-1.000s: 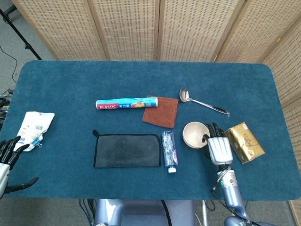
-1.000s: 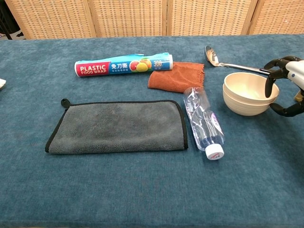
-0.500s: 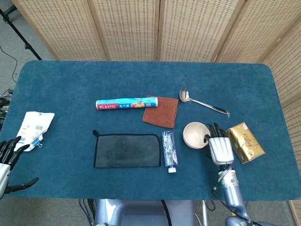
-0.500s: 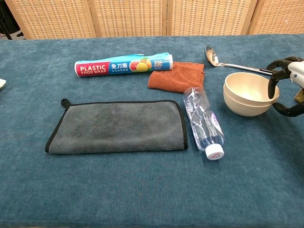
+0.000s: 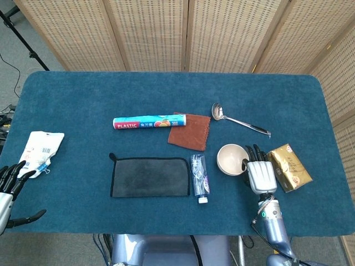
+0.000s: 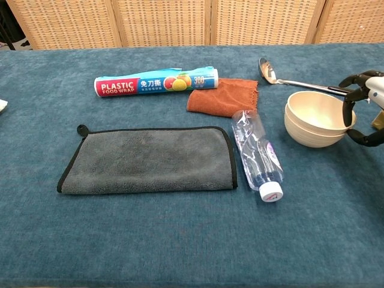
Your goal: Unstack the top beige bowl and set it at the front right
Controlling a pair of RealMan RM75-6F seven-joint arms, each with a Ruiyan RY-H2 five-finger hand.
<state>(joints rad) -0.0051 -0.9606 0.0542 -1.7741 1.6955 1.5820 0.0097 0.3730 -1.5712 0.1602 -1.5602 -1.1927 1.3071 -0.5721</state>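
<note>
Two beige bowls sit nested right of centre; the top beige bowl (image 6: pixel 319 110) (image 5: pixel 232 158) rests in the lower bowl (image 6: pixel 312 138). My right hand (image 6: pixel 362 108) (image 5: pixel 259 174) is at the stack's right side. Its fingers hook over the top bowl's rim into the inside and its thumb curls under the outside, pinching the rim. In the head view my left hand (image 5: pixel 8 187) hangs off the table's front left edge, fingers spread, holding nothing.
A gold packet (image 5: pixel 288 167) lies just right of my right hand. A metal ladle (image 6: pixel 288 79) lies behind the bowls. A plastic bottle (image 6: pixel 258 156), grey cloth (image 6: pixel 147 161), brown cloth (image 6: pixel 223 96), food wrap roll (image 6: pixel 156 84) and a white packet (image 5: pixel 40 151) lie to the left.
The right hand and the bowl stack have shifted slightly to the right. The left hand has not moved.
</note>
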